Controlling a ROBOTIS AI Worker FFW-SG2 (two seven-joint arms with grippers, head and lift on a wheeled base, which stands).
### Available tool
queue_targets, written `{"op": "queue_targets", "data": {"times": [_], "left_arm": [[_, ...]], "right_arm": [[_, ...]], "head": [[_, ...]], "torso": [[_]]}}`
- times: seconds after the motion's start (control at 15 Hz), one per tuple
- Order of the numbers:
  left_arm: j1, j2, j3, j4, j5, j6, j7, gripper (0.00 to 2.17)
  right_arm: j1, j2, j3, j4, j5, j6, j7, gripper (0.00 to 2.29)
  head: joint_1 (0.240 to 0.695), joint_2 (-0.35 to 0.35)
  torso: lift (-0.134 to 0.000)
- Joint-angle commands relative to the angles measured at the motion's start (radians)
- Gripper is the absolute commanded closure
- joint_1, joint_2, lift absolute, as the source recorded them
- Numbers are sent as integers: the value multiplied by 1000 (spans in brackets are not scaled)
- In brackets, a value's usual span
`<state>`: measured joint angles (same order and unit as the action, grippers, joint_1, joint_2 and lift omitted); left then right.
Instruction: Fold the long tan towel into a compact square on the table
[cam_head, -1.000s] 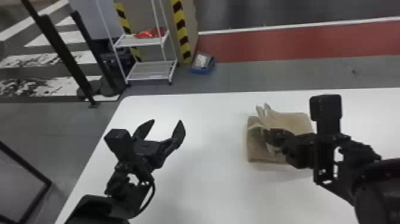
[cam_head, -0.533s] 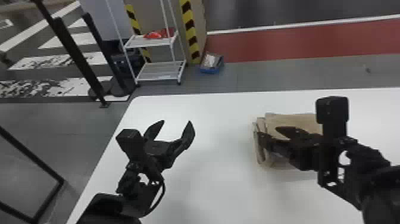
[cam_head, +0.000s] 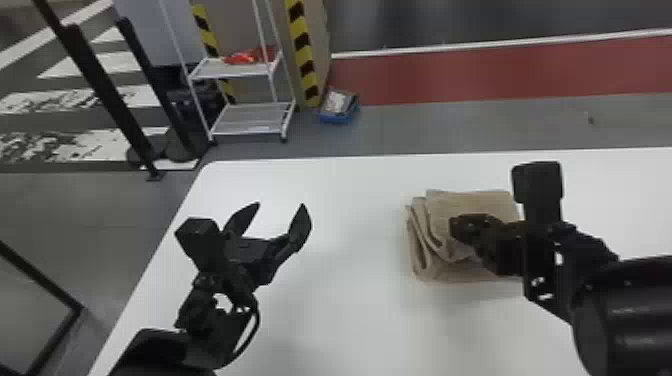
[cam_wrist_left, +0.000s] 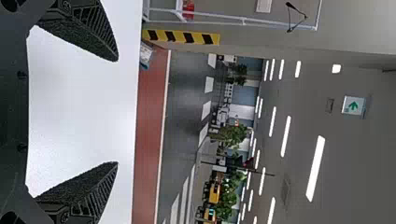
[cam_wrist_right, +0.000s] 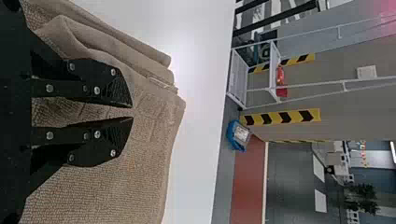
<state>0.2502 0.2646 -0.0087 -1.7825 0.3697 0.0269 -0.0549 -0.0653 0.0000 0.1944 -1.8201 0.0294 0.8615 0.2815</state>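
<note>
The folded towel (cam_head: 470, 202) sits right of centre in the head view on the tabletop (cam_head: 350, 325), roughly square, so I can't name a long axis. The right tool (cam_wrist_right: 132, 112), almost closed, is right over it, seemingly pinching nothing; the left tool (cam_head: 281, 204) gapes wide, well apart. The peaks that stood up a second ago now lie down as stacked folds.

Towel (cam_head: 472, 201) tan; table (cam_head: 350, 310) white; tape (cam_head: 302, 50) yellow-black striped; floor band (cam_head: 490, 75) red.
</note>
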Motion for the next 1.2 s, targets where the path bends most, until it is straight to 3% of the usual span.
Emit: {"op": "queue_targets", "data": {"times": [0.0,0.2,0.47,0.8,1.13], "left_arm": [[1,1,3,0,0,0,1,90],[3,1,6,0,0,0,1,90],[1,-1,6,2,0,0,1,90],[-3,1,3,14,3,-3,0,90],[-6,4,-2,14,3,-6,-2,90]], "right_arm": [[-44,1,27,82,14,3,-1,2040],[-56,1,83,104,14,0,7,2040],[-15,1,149,45,32,-3,50,2040],[76,1,103,-114,35,49,134,2040],[156,-14,106,-170,86,52,148,2040]], "head": [[695,200],[695,216],[695,254],[695,301],[695,286]], "torso": [[-125],[-125],[-125],[-125],[-125]]}}
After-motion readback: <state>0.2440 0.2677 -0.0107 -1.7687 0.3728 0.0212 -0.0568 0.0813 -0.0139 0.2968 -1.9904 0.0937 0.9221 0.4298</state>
